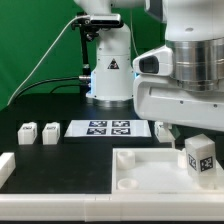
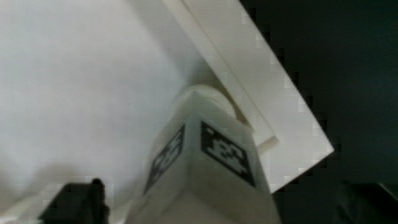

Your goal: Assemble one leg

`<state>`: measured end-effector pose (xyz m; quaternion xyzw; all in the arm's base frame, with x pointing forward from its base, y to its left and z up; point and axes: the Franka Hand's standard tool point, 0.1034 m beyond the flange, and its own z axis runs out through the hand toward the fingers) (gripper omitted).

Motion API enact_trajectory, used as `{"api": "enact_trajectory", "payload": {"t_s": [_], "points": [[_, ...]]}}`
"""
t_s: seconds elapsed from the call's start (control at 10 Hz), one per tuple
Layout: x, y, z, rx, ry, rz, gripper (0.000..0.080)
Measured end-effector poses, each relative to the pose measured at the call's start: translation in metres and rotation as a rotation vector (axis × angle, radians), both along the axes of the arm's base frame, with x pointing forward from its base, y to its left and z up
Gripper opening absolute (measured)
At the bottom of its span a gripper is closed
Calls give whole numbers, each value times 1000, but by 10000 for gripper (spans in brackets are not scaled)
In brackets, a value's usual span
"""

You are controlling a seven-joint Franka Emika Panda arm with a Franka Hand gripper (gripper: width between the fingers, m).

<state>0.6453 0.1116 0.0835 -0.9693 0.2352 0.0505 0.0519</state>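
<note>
Spreading beneath the gripper (image 2: 210, 206) was a black table (image 1: 60, 105), and a green backdrop (image 1: 40, 40) closed the room behind it. The white Panda arm (image 1: 190, 70) filled the exterior view's right. Its base (image 1: 108, 70) stood well behind the gripper and carried a warning triangle (image 1: 113, 66); any lettering there was too small to read.

Directly under the gripper lay one large white tabletop (image 1: 140, 175), tray-like, with a raised rim. Away from the gripper, toward the exterior view's left, one marker board (image 1: 105, 128) lay flat on the table, printed with four black-and-white tags.

Three small white pegs were in sight. The leg (image 1: 200, 155) stood upright on the tabletop right below the gripper and just beside the rim, with square black-and-white tags on its faces. A second leg (image 1: 49, 131) and a third leg (image 1: 27, 133) lay side by side on the table left of the marker board in the exterior view, well apart from the gripper.

The gripper's jaws were spread apart. In the wrist view two dark fingers (image 2: 77, 203) could be made out, standing clear of the leg on either side, so the leg stood free and nothing was clamped.
</note>
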Motion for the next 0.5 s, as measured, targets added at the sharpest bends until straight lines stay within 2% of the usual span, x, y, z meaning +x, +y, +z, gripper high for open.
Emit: {"api": "enact_trajectory", "payload": {"t_s": [0.5], "points": [[2,-4,2,20,-72,589,649]]}}
